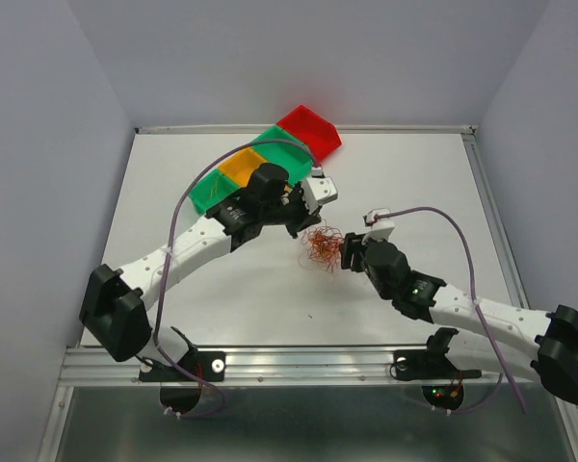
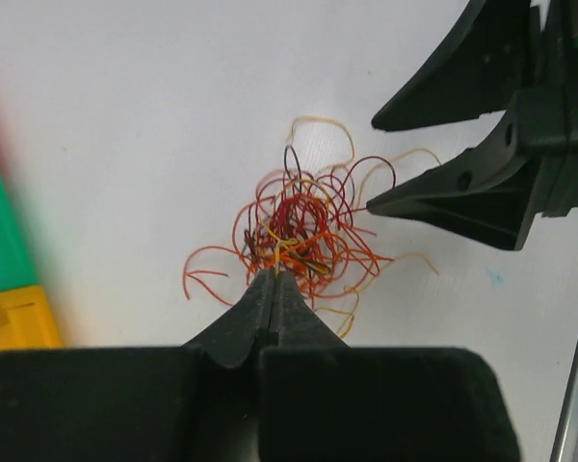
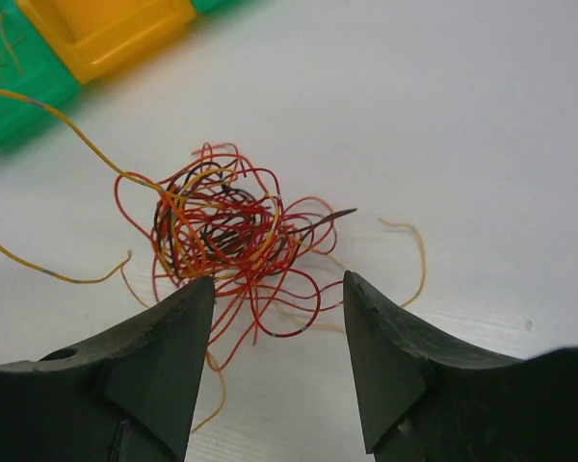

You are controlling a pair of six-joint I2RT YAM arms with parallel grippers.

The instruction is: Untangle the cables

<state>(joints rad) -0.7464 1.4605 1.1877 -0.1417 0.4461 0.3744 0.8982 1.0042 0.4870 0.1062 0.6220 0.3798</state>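
The cables [image 1: 320, 246] hang in a small knot of hair-thin orange, red and yellow wires above the white table between my two arms. In the left wrist view the cables [image 2: 303, 226] sit just ahead of my left gripper [image 2: 275, 276]. Its jaws are pressed together at the near edge of the knot, with strands pinched at the tips. My right gripper [image 3: 279, 284] is open, one finger on each side of the lower loops of the cables [image 3: 226, 226]. The right gripper [image 2: 373, 164] also shows from the left wrist, beside the knot.
A row of coloured bins stands at the back: green [image 1: 210, 191], orange [image 1: 239, 166], green again and red [image 1: 310, 130]. The orange bin [image 3: 106, 29] and a green bin [image 3: 10, 91] lie just beyond the knot. Purple arm cables arc over both arms.
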